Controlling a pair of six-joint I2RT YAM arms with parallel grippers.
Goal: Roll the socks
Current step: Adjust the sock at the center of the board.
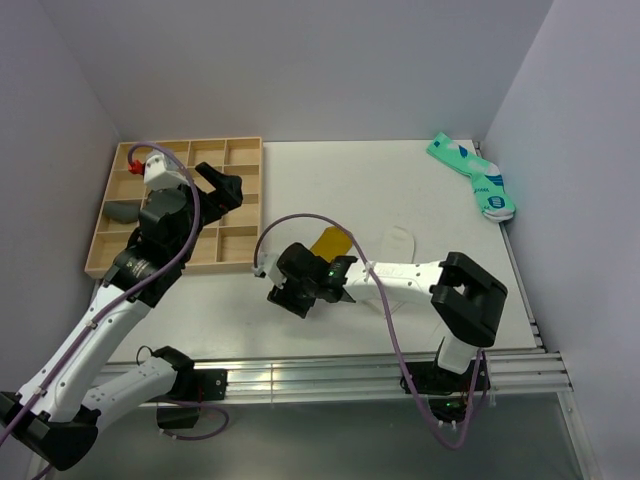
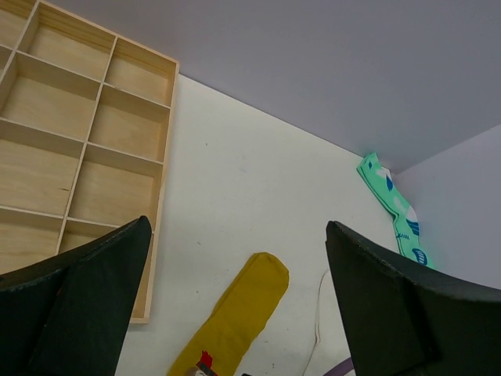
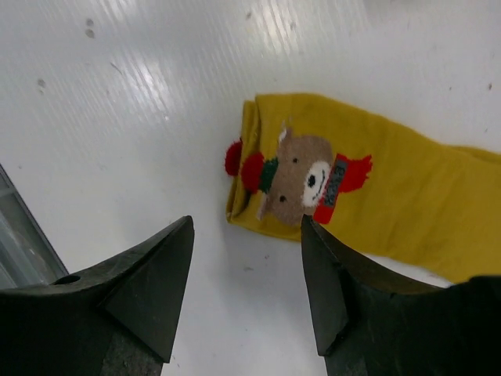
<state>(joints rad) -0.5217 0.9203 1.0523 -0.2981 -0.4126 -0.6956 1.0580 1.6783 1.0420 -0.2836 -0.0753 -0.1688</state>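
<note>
The mustard-yellow sock point(image 1: 331, 243) lies flat on the white table, mostly hidden under my right arm in the top view. In the right wrist view its cuff end point(image 3: 352, 204) carries a brown bear figure with red and white details. My right gripper point(image 3: 246, 235) is open and empty, low over the table, with the cuff just beyond its fingertips; it also shows in the top view point(image 1: 296, 290). The white sock point(image 1: 396, 243) lies flat to the right of the yellow one. My left gripper point(image 1: 224, 190) is open and empty above the tray's right edge. The left wrist view shows the yellow sock's toe point(image 2: 243, 309).
A wooden compartment tray point(image 1: 243, 215) stands at the left, with a grey bundle point(image 1: 122, 210) and a red thing point(image 1: 133, 165) in its left compartments. Teal patterned socks point(image 1: 472, 176) lie at the far right corner by the wall. A purple cable runs along my right arm.
</note>
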